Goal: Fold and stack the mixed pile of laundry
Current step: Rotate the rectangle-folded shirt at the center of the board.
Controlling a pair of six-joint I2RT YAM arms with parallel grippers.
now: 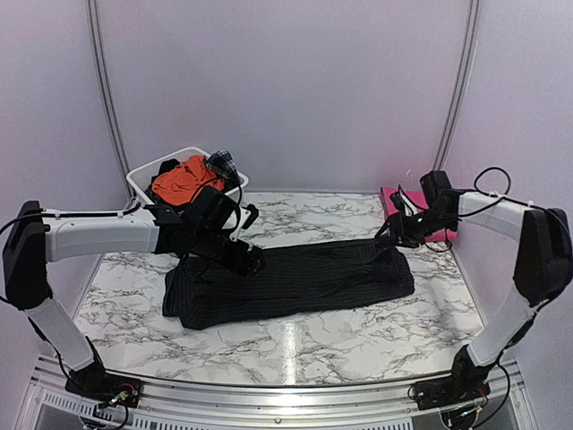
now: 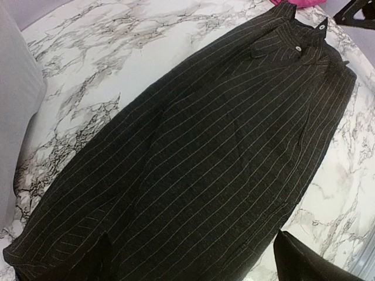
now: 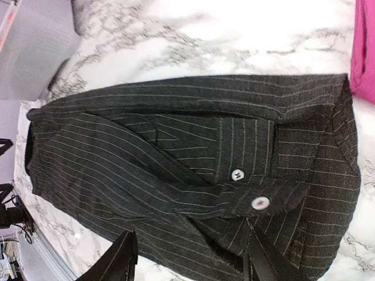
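The black pinstriped shirt (image 1: 295, 279) lies spread flat across the middle of the marble table (image 1: 358, 340). My left gripper (image 1: 252, 261) hovers over its far left part, open and empty; in the left wrist view the shirt (image 2: 199, 146) fills the space between the fingertips (image 2: 299, 260). My right gripper (image 1: 392, 236) is open and empty over the shirt's right end, above the collar and white buttons (image 3: 259, 202). The orange garment (image 1: 183, 179) and the dark plaid piece (image 1: 222, 164) lie in the white tub (image 1: 143, 184). The magenta cloth (image 1: 392, 199) lies at the back right.
The tub stands at the back left, just behind my left arm. The magenta cloth also shows in the right wrist view (image 3: 363, 52), beside the shirt's end. Bare marble shows in front of the shirt up to the table's metal front rail (image 1: 286, 394).
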